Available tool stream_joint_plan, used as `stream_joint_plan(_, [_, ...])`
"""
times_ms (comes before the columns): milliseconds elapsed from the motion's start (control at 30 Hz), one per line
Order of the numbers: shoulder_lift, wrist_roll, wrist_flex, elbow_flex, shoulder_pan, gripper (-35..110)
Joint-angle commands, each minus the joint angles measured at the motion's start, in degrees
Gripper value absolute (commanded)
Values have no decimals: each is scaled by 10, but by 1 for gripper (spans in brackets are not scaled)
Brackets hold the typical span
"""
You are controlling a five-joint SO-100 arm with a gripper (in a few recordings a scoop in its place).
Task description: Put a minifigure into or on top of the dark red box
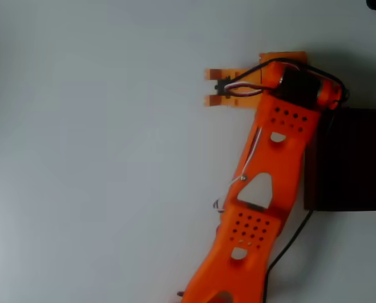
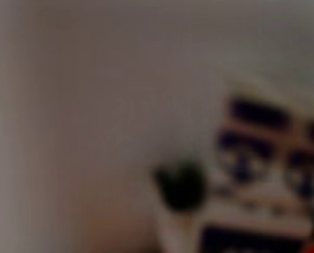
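Observation:
In the overhead view the dark red box sits at the right edge, partly cut off, and its inside looks nearly black. My orange arm reaches from its gripper at the top, past the box's left side, down to the bottom edge, where the base end is cut off. The wrist view is heavily blurred. A white shape with dark bands, which looks like the minifigure, fills its lower right, very close to the camera. A dark blob lies just to its left. The blur hides how the fingers stand.
The table is a plain pale grey surface. The arm's orange gripper sits at top centre. A black cable trails along the arm's right side, near the box's lower left corner.

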State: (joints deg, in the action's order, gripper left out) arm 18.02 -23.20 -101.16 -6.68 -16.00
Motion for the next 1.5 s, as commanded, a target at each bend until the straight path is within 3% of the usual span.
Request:
stream_joint_plan(0, [10,-4,17,-5,-4,16])
stream_joint_plan(333, [8,-4,22,16,-7,14])
stream_joint_plan(600, [10,-3,16,19,-5,0])
stream_joint_plan(900, [28,12,-15,-6,-11,0])
stream_joint_plan(1267, [358,140,-38,244,-154,0])
stream_joint_plan(1467, [395,200,-38,310,-272,0])
